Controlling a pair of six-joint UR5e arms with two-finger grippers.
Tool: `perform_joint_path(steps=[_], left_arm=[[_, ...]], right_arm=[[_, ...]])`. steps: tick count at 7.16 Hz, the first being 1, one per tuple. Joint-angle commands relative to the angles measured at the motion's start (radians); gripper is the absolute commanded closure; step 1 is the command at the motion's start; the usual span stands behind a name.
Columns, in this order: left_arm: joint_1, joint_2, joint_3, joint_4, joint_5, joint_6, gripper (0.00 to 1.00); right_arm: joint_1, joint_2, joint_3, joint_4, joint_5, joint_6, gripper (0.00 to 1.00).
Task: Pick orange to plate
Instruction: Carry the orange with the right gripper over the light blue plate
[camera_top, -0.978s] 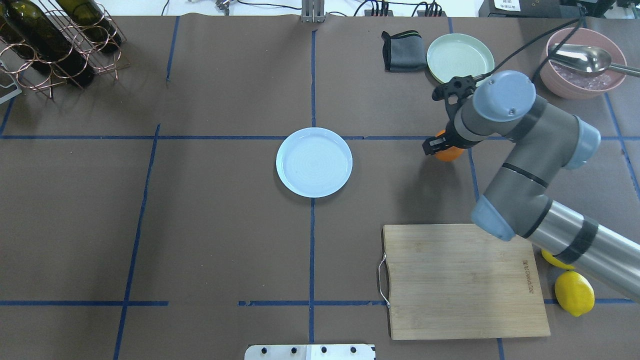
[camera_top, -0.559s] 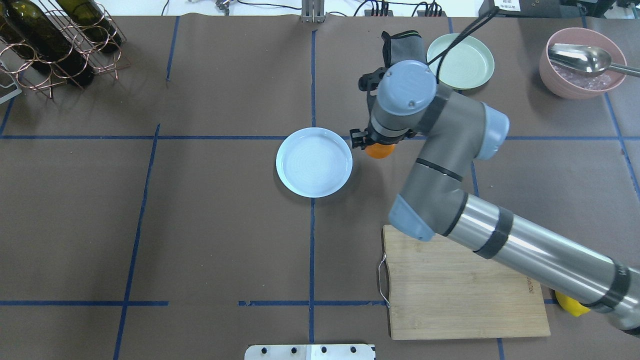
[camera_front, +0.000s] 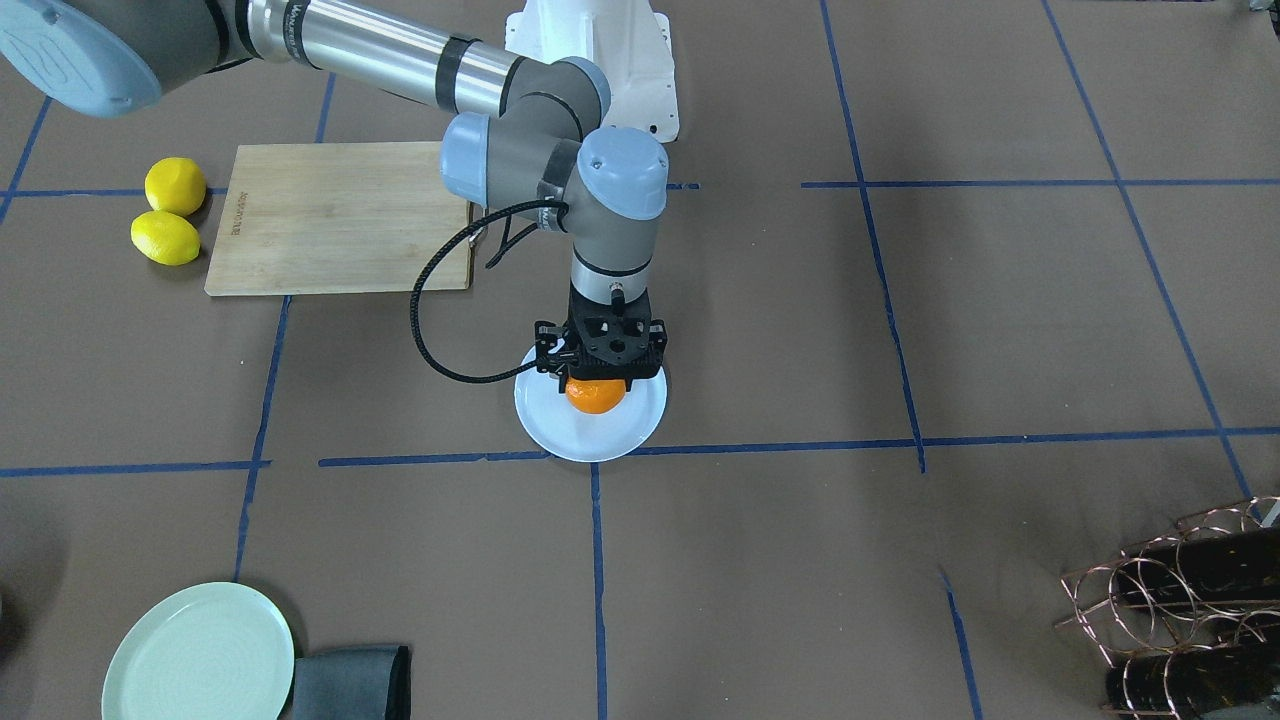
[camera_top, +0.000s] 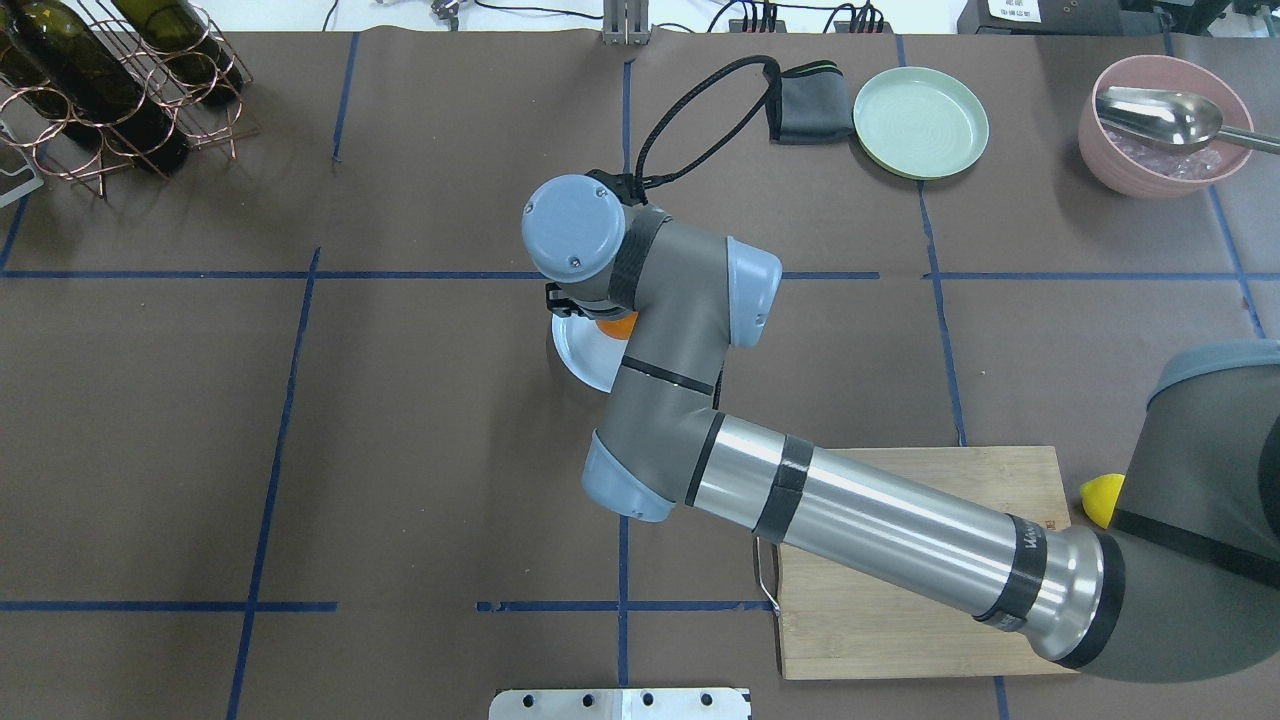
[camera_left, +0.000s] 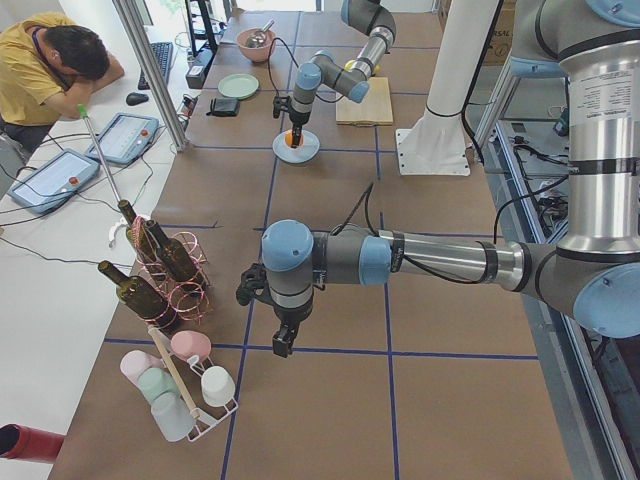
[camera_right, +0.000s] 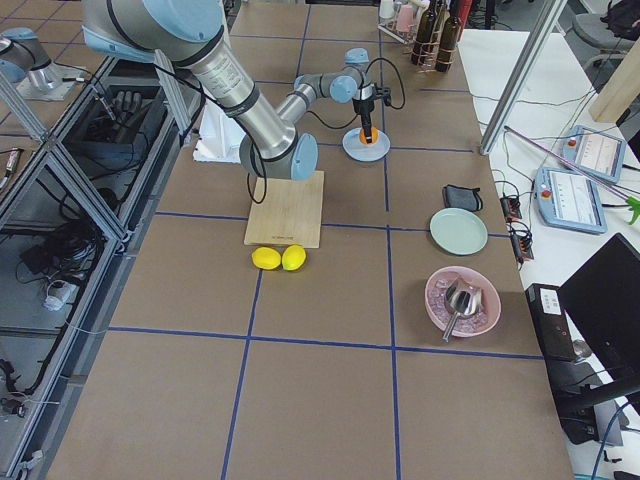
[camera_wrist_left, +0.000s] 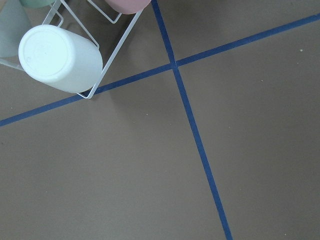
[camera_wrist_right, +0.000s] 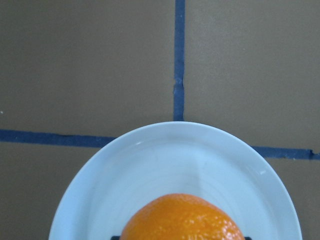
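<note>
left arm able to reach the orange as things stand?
Probably not. The right gripper is shut on the orange over the white plate, its wrist covering it from above, and the left gripper sits far off by the cup rack.

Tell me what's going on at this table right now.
The right gripper holds the orange directly over the white plate at the table's middle, low above it. Whether the fruit already touches the plate is unclear, and it has not yet been let go. The left gripper hangs over bare table near a white cup, far from the plate.
</note>
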Motion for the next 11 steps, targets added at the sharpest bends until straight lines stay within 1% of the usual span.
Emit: perform_joint_path(steps=[1, 2, 3, 5, 7, 8, 9, 11], left_arm=[[0.0, 0.0, 0.0, 0.0, -0.001, 0.001, 0.0], [0.0, 0.0, 0.0, 0.0, -0.001, 0.001, 0.0], [0.0, 0.0, 0.0, 0.0, 0.001, 0.001, 0.0], [0.0, 0.0, 0.0, 0.0, 0.001, 0.001, 0.0], [0.0, 0.0, 0.0, 0.0, -0.001, 0.002, 0.0], [0.001, 0.0, 0.0, 0.0, 0.001, 0.002, 0.0], [0.002, -0.002, 0.0, 0.0, 0.001, 0.004, 0.0], [0.0, 0.006, 0.006, 0.009, -0.001, 0.004, 0.0]], right_arm=[[-0.023, 0.005, -0.014, -0.042, -0.042, 0.006, 0.76], [-0.023, 0.004, -0.017, -0.046, -0.045, 0.006, 0.73], [-0.023, 0.0, -0.02, -0.046, -0.048, 0.005, 0.58], [-0.023, 0.003, -0.021, -0.044, -0.057, 0.006, 0.0], [-0.01, 0.005, -0.011, -0.043, -0.054, -0.008, 0.0], [0.014, 0.005, 0.005, -0.043, -0.044, -0.02, 0.0], [0.073, -0.003, 0.044, -0.046, 0.028, -0.078, 0.0], [0.266, -0.068, 0.109, -0.049, 0.235, -0.31, 0.0]])
